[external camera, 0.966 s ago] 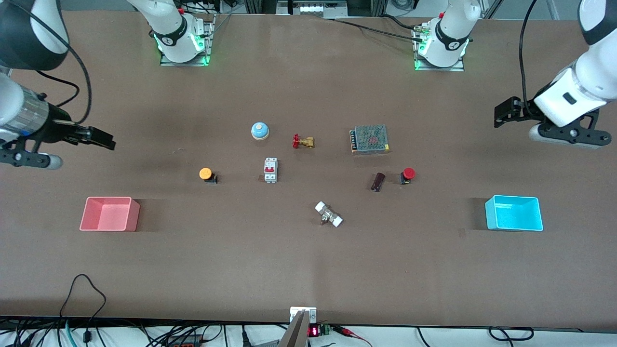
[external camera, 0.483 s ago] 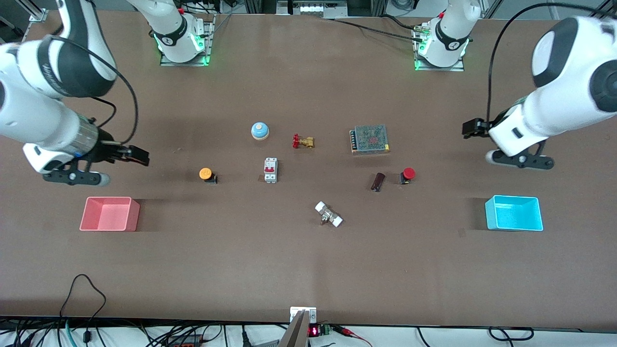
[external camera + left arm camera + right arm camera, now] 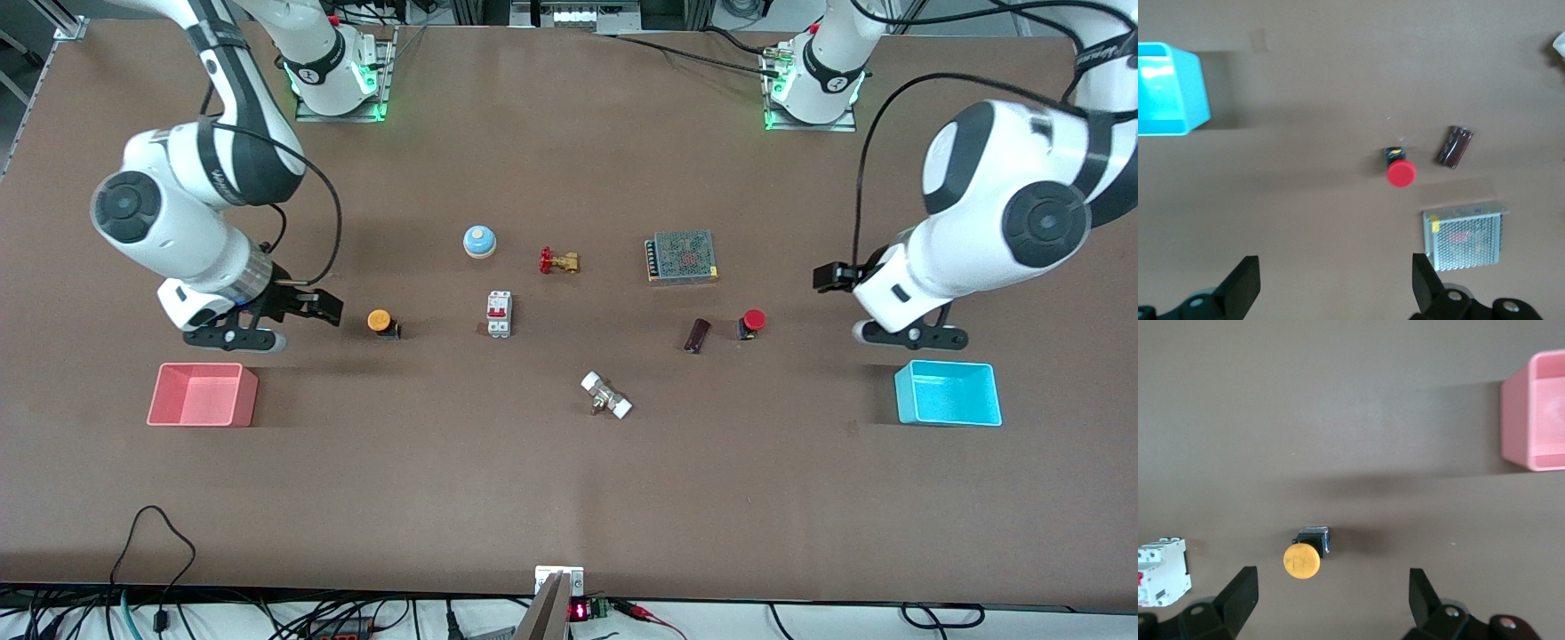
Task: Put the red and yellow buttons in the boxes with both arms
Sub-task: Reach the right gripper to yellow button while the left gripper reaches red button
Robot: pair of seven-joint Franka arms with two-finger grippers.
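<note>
Nothing is in a box yet. The red button (image 3: 753,321) and yellow button (image 3: 380,320) sit on the bench (image 3: 569,498). The pink box (image 3: 203,395) and blue box (image 3: 948,393) have nothing in them. The left gripper (image 3: 1331,283) and the right gripper (image 3: 1331,600) are wide open, one up over each button.

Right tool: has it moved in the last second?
Yes. The right tool has swung in from the right arm's end of the table toward the yellow button, which has stayed put. It is open, above the table beside that button.

yellow button (image 3: 380,320) beside breaker (image 3: 499,314) | red button (image 3: 753,321) beside capacitor (image 3: 697,335) | bell (image 3: 479,241) farther
</note>
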